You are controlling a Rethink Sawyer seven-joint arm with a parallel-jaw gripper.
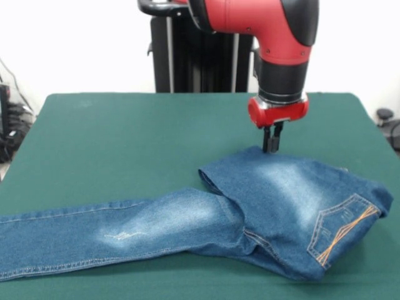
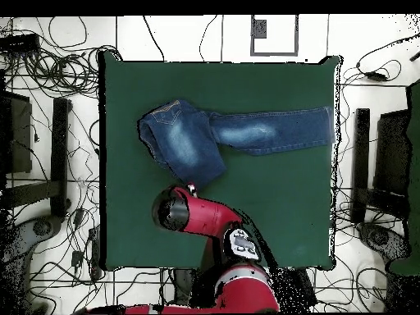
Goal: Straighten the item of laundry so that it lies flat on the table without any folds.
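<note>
Jaws are sitting nearly closed as my gripper (image 1: 272, 147) is pinching the jeans (image 1: 275, 200) at their far folded edge. I'm judging the unfolding is starting; next I'm needing a pull across the table (image 1: 125, 144).

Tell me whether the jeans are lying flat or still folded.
Still folded: the jeans are doubled over at the hip end, with one leg stretched across the table.

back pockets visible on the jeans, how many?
1: an orange-stitched back pocket at the right end of the jeans in the front view. A second may be hidden in the fold.
</note>
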